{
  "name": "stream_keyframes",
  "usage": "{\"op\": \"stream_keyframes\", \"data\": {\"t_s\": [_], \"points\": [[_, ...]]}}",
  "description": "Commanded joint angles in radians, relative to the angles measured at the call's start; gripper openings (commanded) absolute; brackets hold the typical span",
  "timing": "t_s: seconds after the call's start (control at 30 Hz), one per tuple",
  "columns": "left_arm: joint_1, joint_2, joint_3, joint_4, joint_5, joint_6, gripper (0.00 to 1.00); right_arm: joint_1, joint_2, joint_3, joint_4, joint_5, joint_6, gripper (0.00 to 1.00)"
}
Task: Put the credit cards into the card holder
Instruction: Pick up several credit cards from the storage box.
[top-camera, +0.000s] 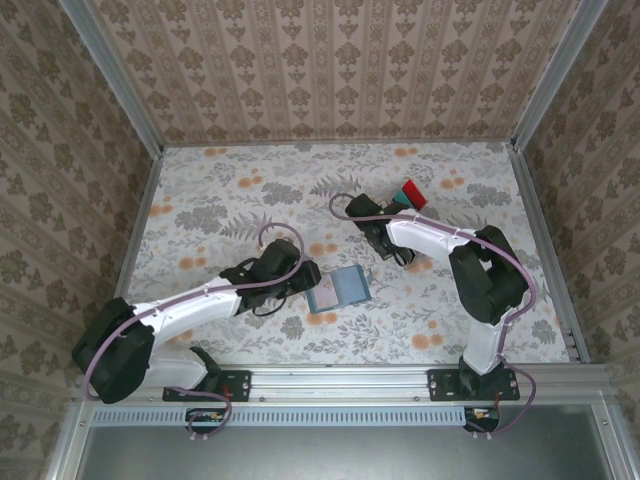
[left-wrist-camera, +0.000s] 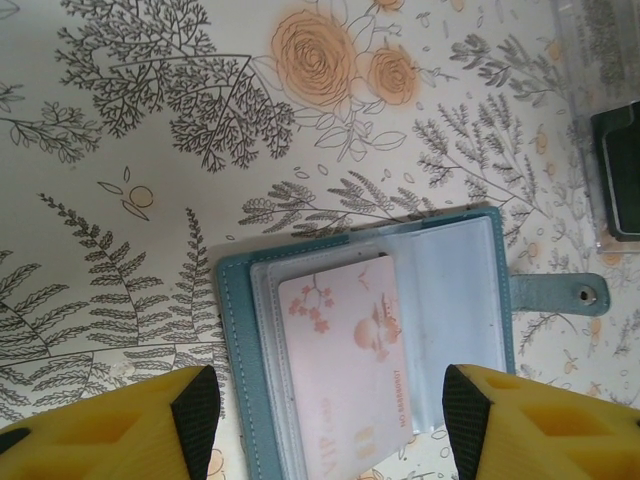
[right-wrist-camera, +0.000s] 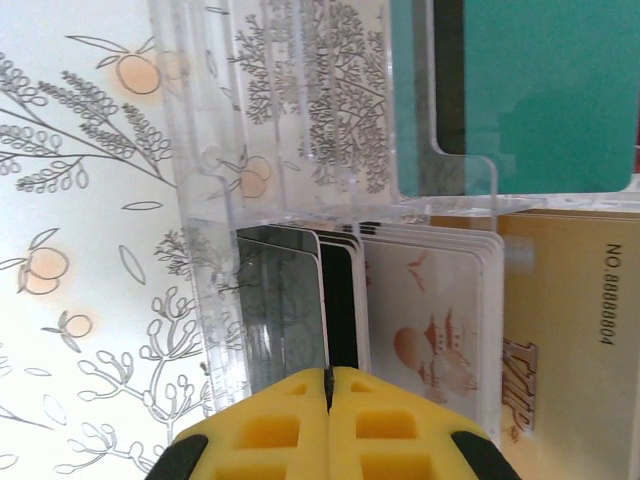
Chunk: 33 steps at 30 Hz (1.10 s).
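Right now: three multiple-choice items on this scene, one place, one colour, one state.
1. The card holder lies: A) by the back wall B) on the table at the left gripper C) at the far right edge.
2. The card in its pocket is: A) red B) black C) white with pink print.
3. The right gripper is: A) shut B) wide open C) gripping the holder.
B, it lies open ahead of that gripper; C, pale face, pink blossoms; A, its jaws meet at the clear rack.
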<state>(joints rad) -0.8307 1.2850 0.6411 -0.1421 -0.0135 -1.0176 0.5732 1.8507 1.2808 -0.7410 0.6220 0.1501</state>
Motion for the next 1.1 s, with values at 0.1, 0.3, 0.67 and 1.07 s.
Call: {"op": "stream_keyframes", "data": {"t_s": [0.1,0.3,0.67,1.07], "points": [[0.006,0.02,0.017,-0.001,0.014,-0.003,0.63,0.004,0.01,0.009,-0.034,-0.051,-0.013,0.05],[0.005,0.013,0.01,-0.005,0.014,-0.006,0.63,0.0,0.022,0.015,-0.032,-0.098,-0.005,0.11],[0.006,-0.013,0.003,-0.015,0.007,-0.009,0.63,-0.018,0.045,0.023,-0.04,-0.119,0.008,0.15],[0.005,-0.072,0.005,-0.04,-0.006,-0.005,0.64,-0.025,-0.123,0.015,-0.097,-0.171,0.057,0.03]]}}
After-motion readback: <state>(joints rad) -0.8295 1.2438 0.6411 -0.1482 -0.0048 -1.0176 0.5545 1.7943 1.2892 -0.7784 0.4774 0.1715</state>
